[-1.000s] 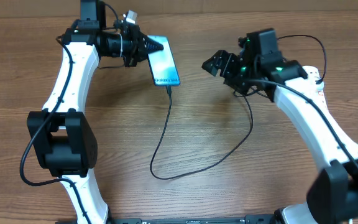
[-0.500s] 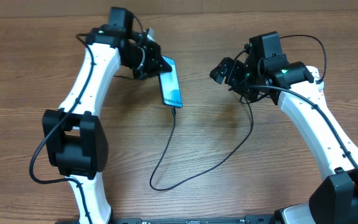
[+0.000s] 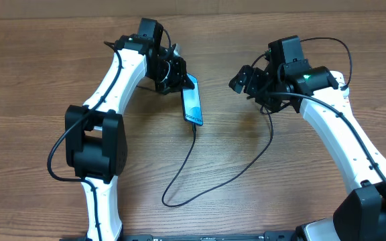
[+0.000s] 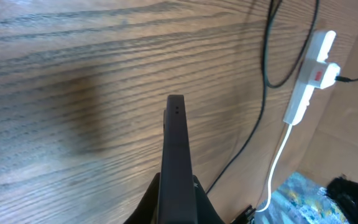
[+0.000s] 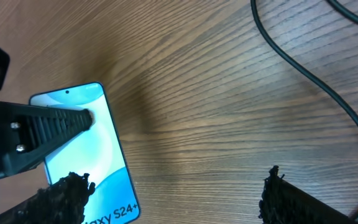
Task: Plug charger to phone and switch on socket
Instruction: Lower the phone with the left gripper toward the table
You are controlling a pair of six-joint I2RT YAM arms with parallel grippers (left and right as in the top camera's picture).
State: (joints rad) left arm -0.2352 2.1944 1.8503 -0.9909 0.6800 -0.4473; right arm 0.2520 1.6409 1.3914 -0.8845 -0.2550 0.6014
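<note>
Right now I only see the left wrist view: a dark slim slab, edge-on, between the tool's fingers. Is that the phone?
Observer: Yes. The overhead view shows the left tool gripping the blue-screened slim smartphone, which is tilted with its screen turned toward the right arm.
Operator: Is the charger in it?
Observer: The thin black charger cable runs right up to the phone's lower end and looks plugged in.
Operator: And the other arm?
Observer: The right tool is open and empty, and it is apart from the phone.

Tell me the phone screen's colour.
The phone has a light blue-teal screen, clearest in the right wrist view.
</note>
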